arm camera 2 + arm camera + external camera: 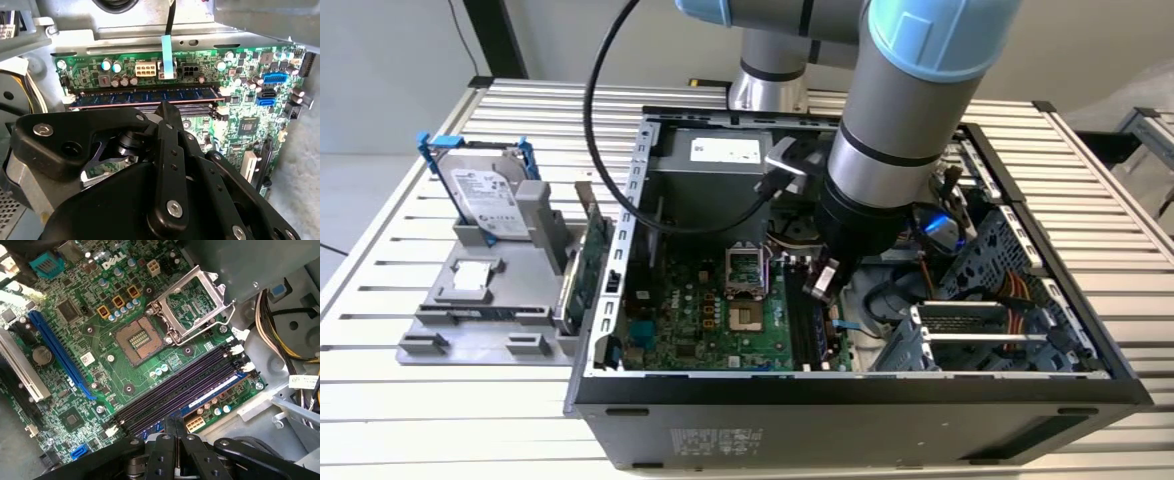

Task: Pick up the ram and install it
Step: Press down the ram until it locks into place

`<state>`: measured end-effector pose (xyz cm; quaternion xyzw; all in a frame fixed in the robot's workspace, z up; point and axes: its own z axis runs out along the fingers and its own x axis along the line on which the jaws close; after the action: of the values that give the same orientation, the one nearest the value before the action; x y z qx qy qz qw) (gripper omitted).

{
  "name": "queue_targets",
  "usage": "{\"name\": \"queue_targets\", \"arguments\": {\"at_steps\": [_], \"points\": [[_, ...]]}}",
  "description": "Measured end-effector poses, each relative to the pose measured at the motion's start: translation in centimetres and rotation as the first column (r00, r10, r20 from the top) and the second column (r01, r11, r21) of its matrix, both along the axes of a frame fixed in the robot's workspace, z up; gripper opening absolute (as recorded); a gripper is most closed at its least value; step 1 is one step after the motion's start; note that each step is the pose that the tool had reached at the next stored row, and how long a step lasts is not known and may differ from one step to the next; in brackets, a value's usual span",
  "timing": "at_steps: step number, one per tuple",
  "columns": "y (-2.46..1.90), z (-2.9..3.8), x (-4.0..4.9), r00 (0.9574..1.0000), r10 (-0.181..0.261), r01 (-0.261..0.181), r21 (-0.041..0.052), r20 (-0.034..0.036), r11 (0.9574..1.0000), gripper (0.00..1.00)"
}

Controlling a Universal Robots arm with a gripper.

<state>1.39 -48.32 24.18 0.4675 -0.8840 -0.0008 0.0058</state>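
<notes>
Black linked gripper, fingers together and holding nothing, hovers over the long thin blue ram stick lying in the outermost memory slot of the green motherboard, at 12 o'clock of the fingertips; even downward pressure would likely seat it.

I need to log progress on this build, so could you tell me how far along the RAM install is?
The ram already sits in a motherboard slot, lying along it at the edge of the slot bank. The end effector hovers just above the slots inside the case. Whether the stick is fully latched cannot be told.
</notes>
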Motion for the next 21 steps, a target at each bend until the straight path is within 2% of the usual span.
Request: {"name": "queue_targets", "arguments": {"at_steps": [6, 11, 13, 16, 19, 21], "points": [[0.00, 0.00, 0.00, 0.9986, 0.052, -0.052, -0.0001, 0.0000, 0.9986, 0.00], [0.00, 0.00, -0.01, 0.9934, 0.114, -0.114, -0.0001, 0.0000, 0.9934, 0.00], [0.00, 0.00, -0.01, 0.9892, 0.146, -0.146, -0.0004, 0.0000, 0.9892, 0.00], [0.01, 0.00, -0.02, 0.9806, 0.196, -0.196, -0.0012, -0.0001, 0.9806, 0.00], [0.01, 0.00, -0.03, 0.9695, 0.245, -0.245, -0.0025, -0.0005, 0.9695, 0.00], [0.01, 0.00, -0.03, 0.9606, 0.278, -0.278, -0.0032, -0.0007, 0.9606, 0.00]]}}
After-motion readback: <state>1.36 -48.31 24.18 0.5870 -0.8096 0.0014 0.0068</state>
